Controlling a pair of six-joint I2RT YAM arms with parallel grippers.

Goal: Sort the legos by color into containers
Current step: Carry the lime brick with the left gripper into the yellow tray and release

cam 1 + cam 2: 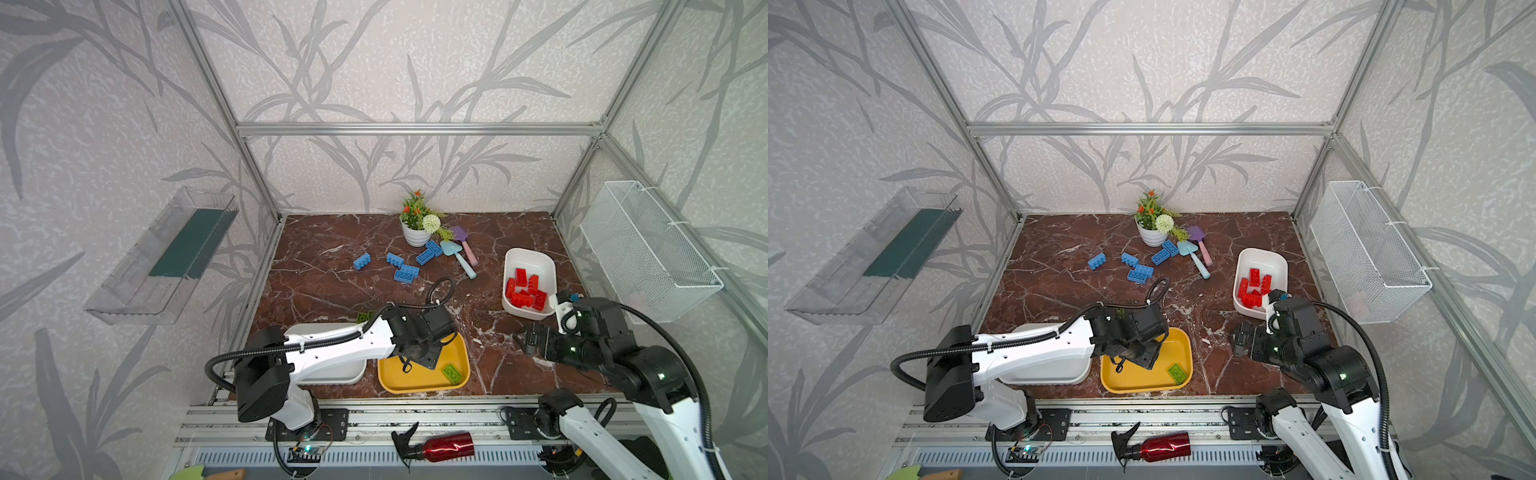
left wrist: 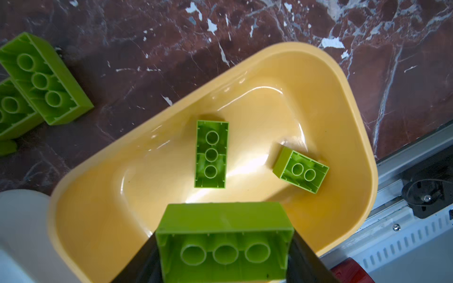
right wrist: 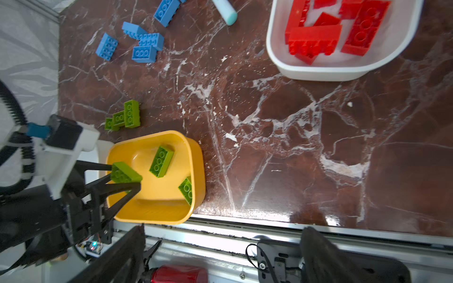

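My left gripper (image 2: 224, 245) is shut on a lime green lego (image 2: 224, 242) and holds it above the yellow container (image 2: 343, 122), as the right wrist view shows (image 3: 126, 175). Two green legos (image 2: 211, 153) (image 2: 301, 171) lie inside that container (image 1: 424, 386). More green legos (image 3: 132, 114) rest on the table beside it. Several blue legos (image 1: 406, 272) are scattered at mid-table. Red legos (image 1: 525, 291) fill a white container (image 1: 530, 253) on the right. A second white container (image 1: 332, 376) sits under my left arm. My right gripper (image 1: 519, 338) hovers open and empty near the front right.
A white ribbed flower pot (image 1: 415, 235) and pastel toy shovels (image 1: 459, 253) stand at the back. A wire mesh basket (image 1: 648, 249) hangs on the right wall and a clear shelf (image 1: 166, 257) on the left wall. A red spray bottle (image 1: 446, 446) lies on the front rail.
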